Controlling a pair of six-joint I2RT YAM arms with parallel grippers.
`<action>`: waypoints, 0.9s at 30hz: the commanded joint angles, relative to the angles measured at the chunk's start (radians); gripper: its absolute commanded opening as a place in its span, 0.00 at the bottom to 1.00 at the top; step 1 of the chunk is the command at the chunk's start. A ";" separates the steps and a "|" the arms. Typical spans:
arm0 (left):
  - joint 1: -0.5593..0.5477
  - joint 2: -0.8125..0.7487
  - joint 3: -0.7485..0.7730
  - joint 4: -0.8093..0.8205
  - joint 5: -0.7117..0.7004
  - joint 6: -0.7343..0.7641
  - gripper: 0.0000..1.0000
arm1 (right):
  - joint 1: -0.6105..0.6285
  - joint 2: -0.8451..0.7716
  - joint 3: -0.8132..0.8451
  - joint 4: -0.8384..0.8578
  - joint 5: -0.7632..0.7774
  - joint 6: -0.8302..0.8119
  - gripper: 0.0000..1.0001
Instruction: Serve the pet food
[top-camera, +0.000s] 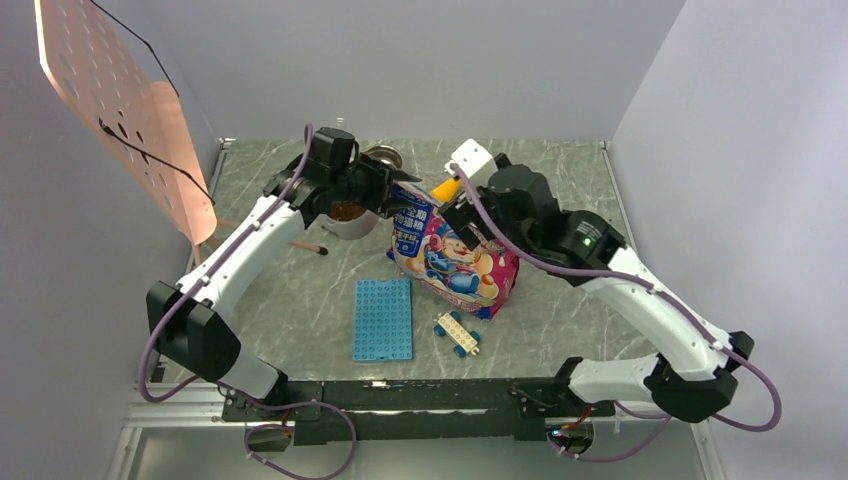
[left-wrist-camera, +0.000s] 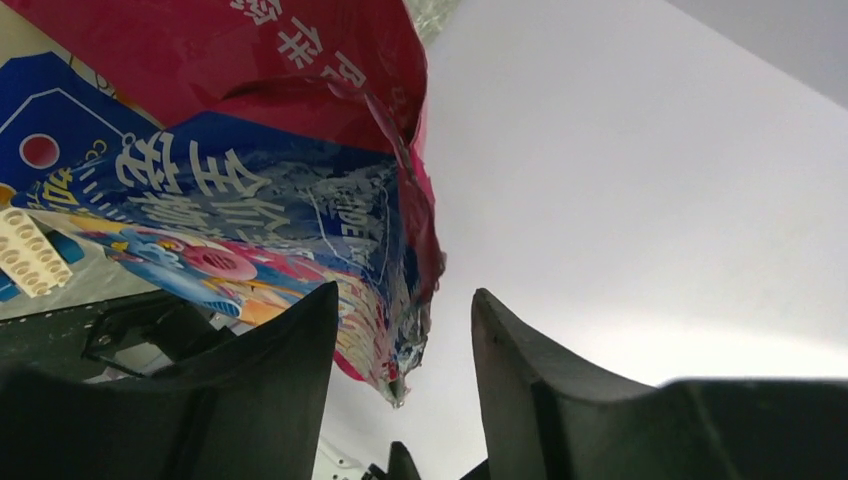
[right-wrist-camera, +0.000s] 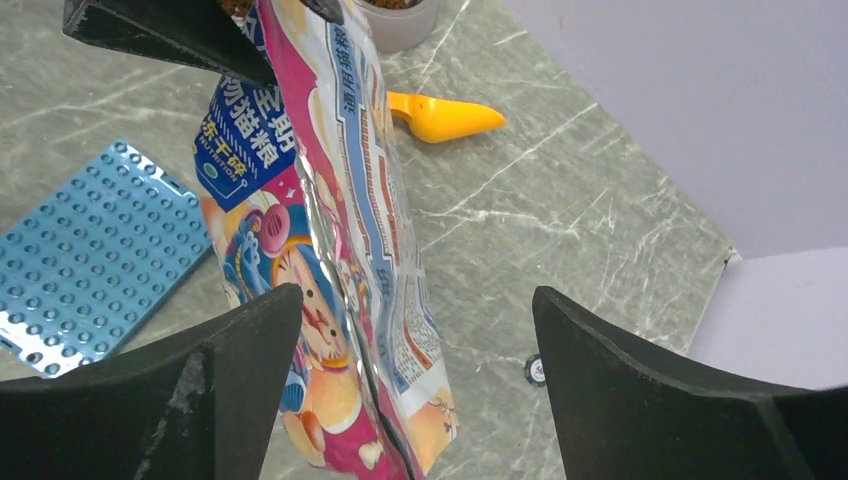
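The glossy pink, white and blue pet food bag (top-camera: 455, 255) stands in the middle of the table, leaning a little. Brown kibble (top-camera: 347, 211) shows in a pale bowl (top-camera: 345, 226) left of the bag. My left gripper (left-wrist-camera: 405, 295) is open at the bag's top left corner. The crinkled bag edge (left-wrist-camera: 405, 330) hangs loose between its fingers, unpinched. My right gripper (right-wrist-camera: 417, 295) is wide open around the bag's (right-wrist-camera: 330, 200) other side, with the bag close to its left finger (right-wrist-camera: 250, 350). A yellow scoop (right-wrist-camera: 445, 115) lies on the table behind the bag.
A blue studded baseplate (top-camera: 383, 318) and a small white-and-blue brick piece (top-camera: 458, 332) lie near the front. A thin leg of a pink stand lies left of the bowl. A shiny steel item (top-camera: 382, 158) sits behind my left gripper. A small round disc (right-wrist-camera: 537, 370) lies on the marble.
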 joint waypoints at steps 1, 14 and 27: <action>0.002 -0.055 0.045 -0.030 0.029 0.028 0.58 | -0.002 -0.087 0.053 -0.080 0.003 0.104 0.94; -0.110 -0.101 -0.058 0.082 0.080 0.021 0.59 | -0.002 -0.205 -0.067 -0.135 0.014 0.262 0.97; -0.203 0.004 -0.013 0.151 0.058 0.004 0.45 | -0.002 -0.183 -0.055 -0.133 0.000 0.230 0.92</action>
